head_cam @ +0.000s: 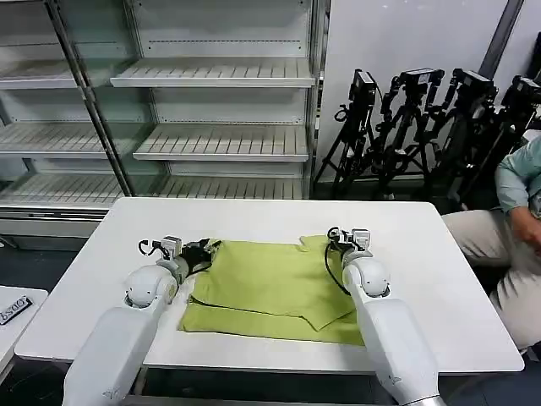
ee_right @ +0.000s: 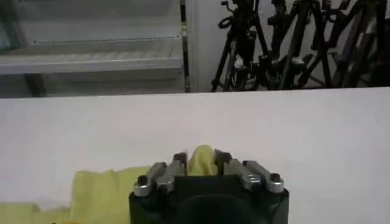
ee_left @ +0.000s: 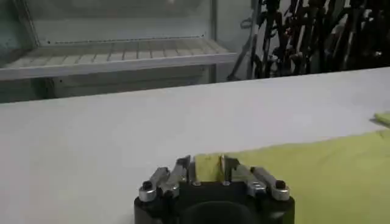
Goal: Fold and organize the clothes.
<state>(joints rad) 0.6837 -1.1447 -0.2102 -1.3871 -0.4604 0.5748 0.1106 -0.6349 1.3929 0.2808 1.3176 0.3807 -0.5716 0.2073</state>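
Both tools grip the lime shirt (head_cam: 275,288), folded at tabletop (head_cam: 439,279) centre: left tool (ee_left: 207,169) pinches its 9 o'clock edge, right tool (ee_right: 201,159) pinches bunched fabric at its 2 o'clock corner.

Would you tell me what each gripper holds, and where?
Both hold the shirt: left gripper pinches its far left edge, right gripper its far right corner.
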